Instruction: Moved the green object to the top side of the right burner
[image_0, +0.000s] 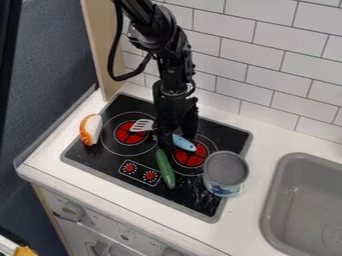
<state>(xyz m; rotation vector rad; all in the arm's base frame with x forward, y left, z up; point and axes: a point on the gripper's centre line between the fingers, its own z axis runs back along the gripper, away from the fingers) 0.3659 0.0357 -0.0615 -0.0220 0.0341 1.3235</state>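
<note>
Gripper: the gripper (175, 142) hangs low over the stove (100, 162), btwn the 2 burners; can't tell from here if it's spread, pressed tog. or pinching sth.
Green obj.: the cucumber-like green object (166, 172) lies slantwise, upper end right by gripper's tip, rest running toward the stove's front edge, on my L of the R burner.
R burner: right burner (190, 159), red center, just beside gripper on my R.
L burner: left burner (127, 134), also red, near gripper on my L.
Spatula: spatula (184, 143) runs crosswise behind/below gripper; slotted white head out to my L over the L burner, light-blue handle end to my R over the R burner.
Can: gray-topped can (226, 169) upright, R & fwd of gripper, at stove's R edge.
Orange/white thing: orange-and-white object (89, 130) well apart from gripper, my far L, at stove's L edge.
Dials: dial panel (139, 172) w/ 2 red dials, fwd & L of gripper.
Sink: gray sink (304, 200) well off to gripper's R.
</note>
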